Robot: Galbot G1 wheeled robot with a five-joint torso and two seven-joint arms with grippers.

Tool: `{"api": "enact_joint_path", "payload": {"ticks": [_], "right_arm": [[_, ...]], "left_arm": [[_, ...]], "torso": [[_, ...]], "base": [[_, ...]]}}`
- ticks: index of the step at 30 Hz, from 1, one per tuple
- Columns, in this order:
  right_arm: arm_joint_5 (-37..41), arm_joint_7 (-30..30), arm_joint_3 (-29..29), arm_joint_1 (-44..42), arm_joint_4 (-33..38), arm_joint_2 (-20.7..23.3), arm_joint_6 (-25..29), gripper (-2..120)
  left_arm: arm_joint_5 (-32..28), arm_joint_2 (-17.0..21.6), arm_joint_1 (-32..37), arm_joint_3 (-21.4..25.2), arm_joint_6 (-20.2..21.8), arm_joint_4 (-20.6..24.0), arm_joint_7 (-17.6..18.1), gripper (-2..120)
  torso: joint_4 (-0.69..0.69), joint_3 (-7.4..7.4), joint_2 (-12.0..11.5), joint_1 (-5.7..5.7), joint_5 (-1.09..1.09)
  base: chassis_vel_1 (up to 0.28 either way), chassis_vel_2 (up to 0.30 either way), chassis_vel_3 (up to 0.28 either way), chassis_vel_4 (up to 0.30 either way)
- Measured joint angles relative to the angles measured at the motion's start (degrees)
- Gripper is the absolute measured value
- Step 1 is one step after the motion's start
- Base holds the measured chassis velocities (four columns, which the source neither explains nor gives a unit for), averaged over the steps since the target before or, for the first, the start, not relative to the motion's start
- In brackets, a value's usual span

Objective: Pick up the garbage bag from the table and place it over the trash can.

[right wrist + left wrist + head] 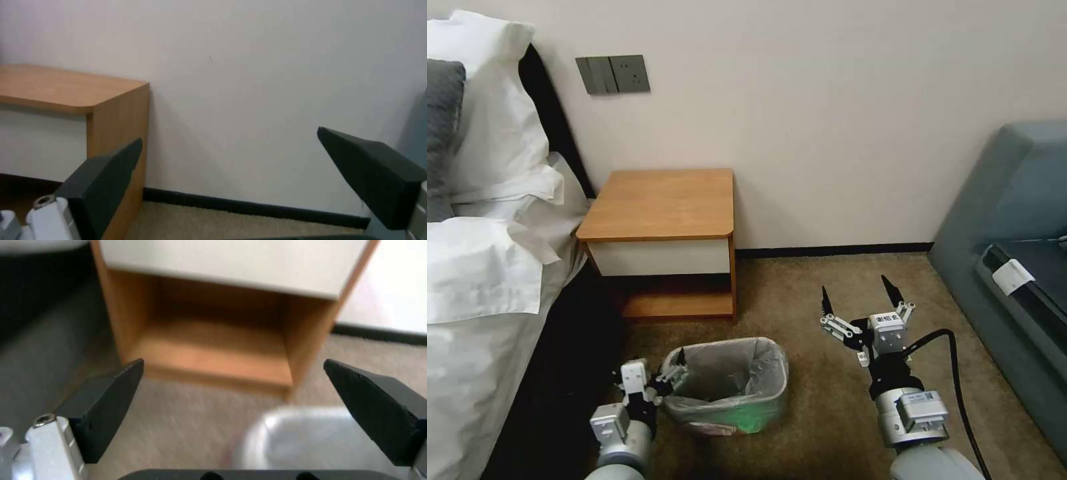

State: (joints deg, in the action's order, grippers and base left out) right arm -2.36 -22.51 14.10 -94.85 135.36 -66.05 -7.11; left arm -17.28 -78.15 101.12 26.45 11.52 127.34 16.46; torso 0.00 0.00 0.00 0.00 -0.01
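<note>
Hanging spread and empty, left gripper (657, 377) sitting just beside left rim of trash can (774, 393). Garbage bag (727, 373) lining can, table (660, 203) bare. Right gripper (860, 297) hovering open, right of can. Risk: left claw snagging loose film, dragging liner off rim.

no readable text, small wrist labels too blurred

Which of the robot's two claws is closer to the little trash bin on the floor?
The left. The left gripper sits open right beside the trash can, at the rim lined by the garbage bag. The right gripper hangs open, off to the bin's right.
</note>
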Motion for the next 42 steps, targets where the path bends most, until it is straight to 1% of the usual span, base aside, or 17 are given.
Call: {"api": "enact_joint_path", "payload": {"ticks": [3, 4, 8, 9, 11, 12, 13, 15, 16, 19, 20, 22, 27, 30, 31, 32, 42], "right_arm": [[1.12, -0.09, 0.17, 0.08, -0.3, -0.19, 0.0, 100], [1.12, -0.09, 0.17, 0.08, -0.3, -0.19, 0.0, 100], [2.17, -0.25, 0.74, 0.22, -1.11, -0.55, 0.3, 100], [2.17, -0.25, 0.74, 0.22, -1.11, -0.55, 0.3, 100], [2.21, -0.25, 1.36, 0.39, -2.49, -1.0, 2.15, 100], [2.15, -0.27, 1.82, 0.55, -3.66, -1.4, 3.83, 100], [2.15, -0.27, 1.82, 0.55, -3.66, -1.4, 3.83, 100], [2.86, -0.08, 3.03, 0.15, -5.09, -2.57, 5.61, 100], [2.86, -0.08, 3.03, 0.15, -5.09, -2.57, 5.61, 100], [5.58, 2.29, 4.82, -0.63, -5.13, -4.0, 6.53, 100], [5.58, 2.29, 4.82, -0.63, -5.13, -4.0, 6.53, 100], [6.51, 6.49, 7.69, -1.27, -5.54, -5.29, 7.1, 100], [6.73, 8.82, 10.39, -2.09, -6.37, -6.3, 7.85, 100], [7.25, 12.33, 14.44, -6.22, -5.91, -8.28, 10.6, 100], [7.25, 12.33, 14.44, -6.22, -5.91, -8.28, 10.6, 100], [7.27, 14.03, 15.63, -7.61, -5.38, -9.12, 11.52, 100], [7.24, 14.84, 16.09, -8.18, -5.0, -9.5, 11.94, 100]], "left_arm": [[2.43, 0.68, 0.63, 1.48, -1.43, 2.86, -0.51, 100], [2.43, 0.68, 0.63, 1.48, -1.43, 2.86, -0.51, 100], [4.8, 1.77, 1.56, 2.73, -5.53, 5.93, -2.21, 100], [4.8, 1.77, 1.56, 2.73, -5.53, 5.93, -2.21, 100], [4.6, 2.03, 1.99, 3.35, -6.95, 6.8, -4.16, 100], [4.0, 2.08, 2.41, 3.8, -8.57, 7.13, -6.04, 100], [4.0, 2.08, 2.41, 3.8, -8.57, 7.13, -6.04, 100], [2.35, 1.53, 3.68, 7.71, -13.27, 7.16, -11.81, 100], [2.35, 1.53, 3.68, 7.71, -13.27, 7.16, -11.81, 100], [-0.31, 0.38, 5.13, 12.72, -15.93, 7.08, -15.32, 100], [-0.31, 0.38, 5.13, 12.72, -15.93, 7.08, -15.32, 100], [-1.9, -0.82, 5.85, 16.05, -16.02, 7.13, -16.7, 100], [-2.64, -1.66, 6.59, 18.39, -16.02, 6.75, -17.83, 100], [-3.23, -2.62, 9.99, 19.97, -17.52, 6.55, -18.65, 100], [-3.23, -2.62, 9.99, 19.97, -17.52, 6.55, -18.65, 100], [-3.23, -2.91, 11.35, 20.1, -17.91, 6.87, -18.76, 100], [-3.17, -3.01, 11.88, 20.03, -18.07, 7.03, -18.77, 100]], "torso": [[0.0, 0.0, 0.0, 0.0, 0.0], [0.0, 0.0, 0.0, 0.0, 0.0], [0.0, 0.0, 0.0, 0.0, 0.0], [0.0, 0.0, 0.0, 0.0, 0.0], [0.0, 0.0, 0.0, 0.0, 0.0], [0.0, 0.0, 0.0, 0.0, 0.01], [0.0, 0.0, 0.0, 0.0, 0.01], [-0.01, 0.0, 0.0, 0.0, 0.01], [-0.01, 0.0, 0.0, 0.0, 0.01], [0.0, 0.0, 0.0, -0.01, 0.0], [0.0, 0.0, 0.0, -0.01, 0.0], [0.0, 0.0, 0.0, 0.0, 0.0], [0.0, 0.0, 0.0, 0.0, 0.01], [-0.01, 0.0, 0.0, -0.01, 0.01], [-0.01, 0.0, 0.0, -0.01, 0.01], [0.0, -0.01, 0.0, 0.0, 0.0], [0.0, 0.0, 0.0, 0.0, 0.01]], "base": [[0.0, 0.0, 0.0, 0.0], [0.0, 0.0, 0.0, 0.0], [0.0, 0.0, 0.0, 0.0], [0.0, 0.0, 0.0, 0.0], [0.0, 0.0, 0.0, 0.0], [0.0, 0.0, 0.0, 0.0], [0.0, 0.0, 0.0, 0.0], [0.0, 0.0, 0.0, 0.0], [0.0, 0.0, 0.0, 0.0], [0.0, 0.0, 0.0, 0.0], [0.0, 0.0, 0.0, 0.0], [0.0, 0.0, 0.0, 0.0], [0.0, 0.0, 0.0, 0.0], [0.0, 0.0, 0.0, 0.0], [0.0, 0.0, 0.0, 0.0], [0.0, 0.0, 0.0, 0.0], [0.0, 0.0, 0.0, 0.0]]}}
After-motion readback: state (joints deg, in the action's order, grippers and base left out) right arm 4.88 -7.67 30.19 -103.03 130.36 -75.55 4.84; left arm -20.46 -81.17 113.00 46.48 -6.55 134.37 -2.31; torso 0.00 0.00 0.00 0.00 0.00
